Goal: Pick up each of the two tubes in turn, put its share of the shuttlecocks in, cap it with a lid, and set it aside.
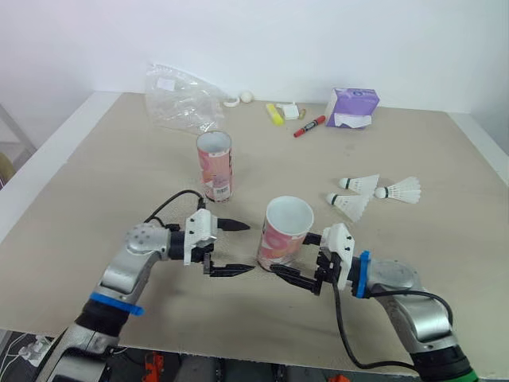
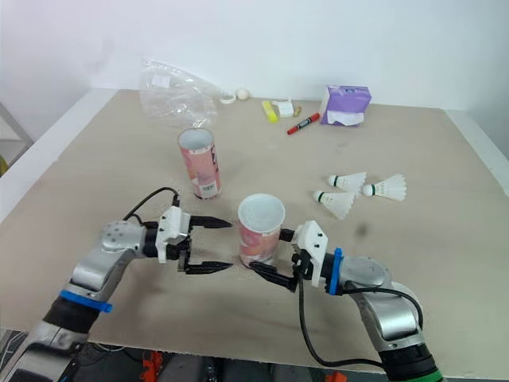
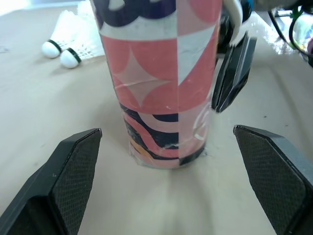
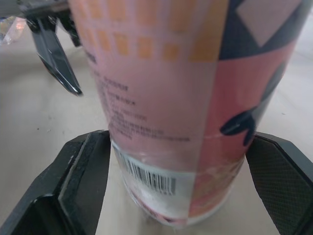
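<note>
Near tube [image 1: 284, 231] is standing upright on the tabletop [image 1: 119, 159], the right pincer [image 1: 288, 256] grasping its base. Left pincer [image 1: 250, 247] is hovering released just left.

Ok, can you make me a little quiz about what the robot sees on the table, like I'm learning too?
1. How many shuttlecocks lie on the table?
2. True or false: the left gripper is shut on the near tube.
3. What colour is the box on the far side of the table? A) purple B) green C) orange

Key: 1. Three. 2. False: it is wide open, and the tube stands just ahead of it. 3. A.
</note>
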Robot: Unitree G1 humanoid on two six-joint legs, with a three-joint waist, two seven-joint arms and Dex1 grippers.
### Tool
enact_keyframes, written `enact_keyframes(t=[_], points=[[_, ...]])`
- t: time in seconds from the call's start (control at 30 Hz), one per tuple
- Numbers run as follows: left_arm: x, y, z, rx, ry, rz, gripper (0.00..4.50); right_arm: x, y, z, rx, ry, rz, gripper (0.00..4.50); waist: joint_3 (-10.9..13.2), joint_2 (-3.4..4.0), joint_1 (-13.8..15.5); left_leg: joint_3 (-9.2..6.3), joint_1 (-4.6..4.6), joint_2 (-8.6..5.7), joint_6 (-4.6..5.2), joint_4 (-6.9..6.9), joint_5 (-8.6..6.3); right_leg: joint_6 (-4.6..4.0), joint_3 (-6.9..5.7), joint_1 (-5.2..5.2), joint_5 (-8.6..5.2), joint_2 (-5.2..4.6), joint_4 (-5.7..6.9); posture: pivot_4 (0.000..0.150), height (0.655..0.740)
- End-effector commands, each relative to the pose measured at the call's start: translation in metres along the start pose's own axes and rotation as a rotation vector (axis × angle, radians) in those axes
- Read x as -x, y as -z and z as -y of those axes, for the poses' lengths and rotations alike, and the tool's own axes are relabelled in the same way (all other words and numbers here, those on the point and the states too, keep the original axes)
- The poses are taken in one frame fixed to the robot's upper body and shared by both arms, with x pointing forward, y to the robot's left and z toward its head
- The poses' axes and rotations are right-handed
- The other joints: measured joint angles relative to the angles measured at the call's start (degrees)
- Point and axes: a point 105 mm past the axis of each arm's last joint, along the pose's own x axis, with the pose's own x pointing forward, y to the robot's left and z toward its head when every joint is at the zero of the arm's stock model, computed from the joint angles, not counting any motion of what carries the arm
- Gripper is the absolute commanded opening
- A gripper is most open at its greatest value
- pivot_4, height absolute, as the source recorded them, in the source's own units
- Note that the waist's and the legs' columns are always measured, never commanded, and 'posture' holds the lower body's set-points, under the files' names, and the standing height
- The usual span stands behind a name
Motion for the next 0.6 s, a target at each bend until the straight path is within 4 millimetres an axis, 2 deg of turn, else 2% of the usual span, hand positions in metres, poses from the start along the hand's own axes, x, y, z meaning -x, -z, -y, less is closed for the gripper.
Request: enact_keyframes(t=[0.03,0.3,0.6], points=[[0.008,-0.016,-0.001,0.007,-0.032,0.056,4.50,-0.006,-0.009,0.001,0.029,-0.001,0.043,4.49,0.00,0.00,-0.01,0.00,0.00,0.00,-0.02,0.00,0.01,-0.02,0.00,0.00,0.02,0.01,0.00,0.150,0.7400],[0.008,-0.013,0.005,0.032,-0.044,0.060,4.50,-0.021,-0.013,0.001,0.008,0.004,0.099,4.49,0.01,0.01,-0.05,-0.02,0.03,0.08,-0.16,0.00,0.10,-0.05,0.04,0.00,0.06,0.16,0.02,0.150,0.7400],[0.009,-0.004,0.007,-0.001,-0.044,0.027,4.50,-0.031,-0.007,0.001,0.020,0.005,0.107,4.49,0.02,0.03,-0.24,-0.04,0.06,0.16,-0.34,0.00,0.20,-0.11,0.07,0.00,0.09,0.29,0.05,0.150,0.7400]])
